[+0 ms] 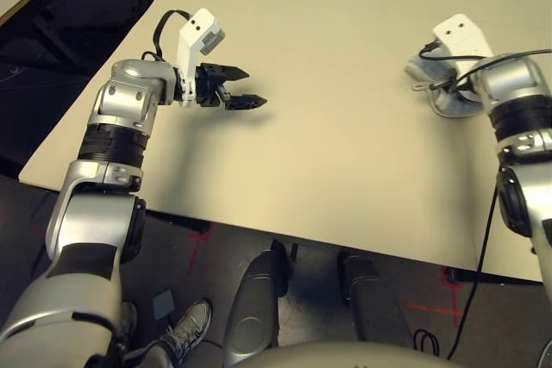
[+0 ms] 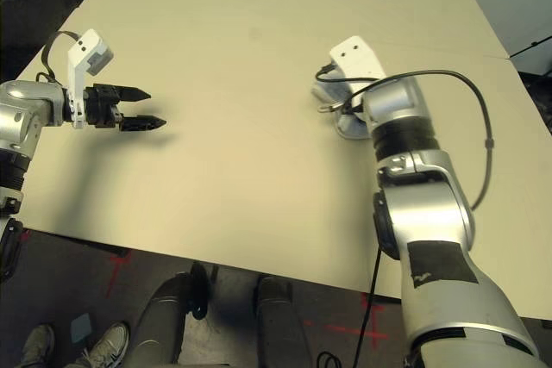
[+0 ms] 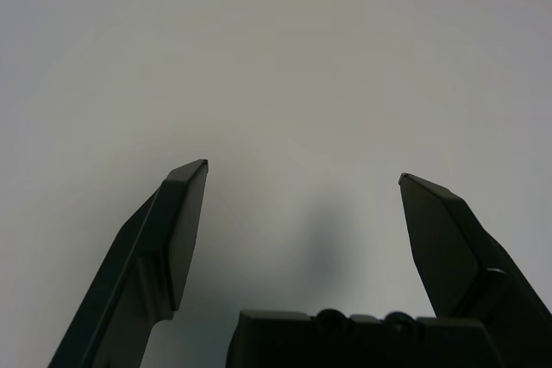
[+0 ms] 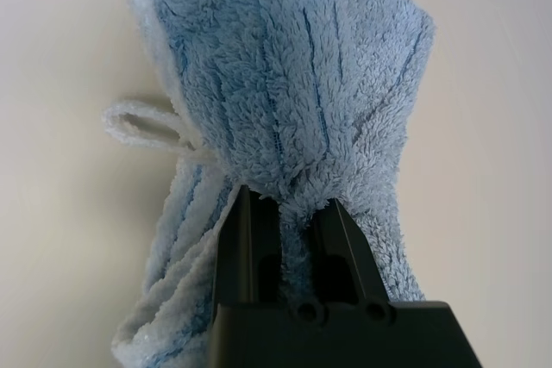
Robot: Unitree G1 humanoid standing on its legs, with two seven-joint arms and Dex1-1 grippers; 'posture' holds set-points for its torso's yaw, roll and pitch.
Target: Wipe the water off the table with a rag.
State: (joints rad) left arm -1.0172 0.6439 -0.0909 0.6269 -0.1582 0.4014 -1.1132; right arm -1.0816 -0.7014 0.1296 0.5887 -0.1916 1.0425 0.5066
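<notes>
The right gripper (image 4: 296, 213), two black fingers, is clamped on a bunched fold of the small fluffy blue-and-white ribbed rag (image 4: 285, 84), whose whitish loop sticks out to one side. In the head views the rag (image 1: 448, 102) sits under the silver right forearm near the right side of the large pale beige matte table (image 1: 345, 152), low over the surface; whether it touches cannot be told. To wipe well, my judgement is that the cloth should be pressed flat enough that its broad face, not just the pinched fold, drags on the tabletop, and that each stroke should be slow and overlap the last so nothing is smeared aside. The grip looks deep enough to hold under that drag.

The left gripper (image 1: 238, 88) hovers above the left part of the table with its black fingers (image 3: 177, 230) spread apart and nothing between them; it is well apart from the rag and best kept out of the wiping path.

No drops of water can be made out on the tabletop; they may be too small to see, so the sweep probably has to cover the area broadly.

Near the table's front edge, a person's grey sneaker (image 1: 185, 327) rests on a dark floor marked with red tape (image 1: 200, 239). Farther off, a thin seam (image 2: 483, 56) crosses the right far corner, and black framing (image 1: 78, 6) stands beyond the left edge.
</notes>
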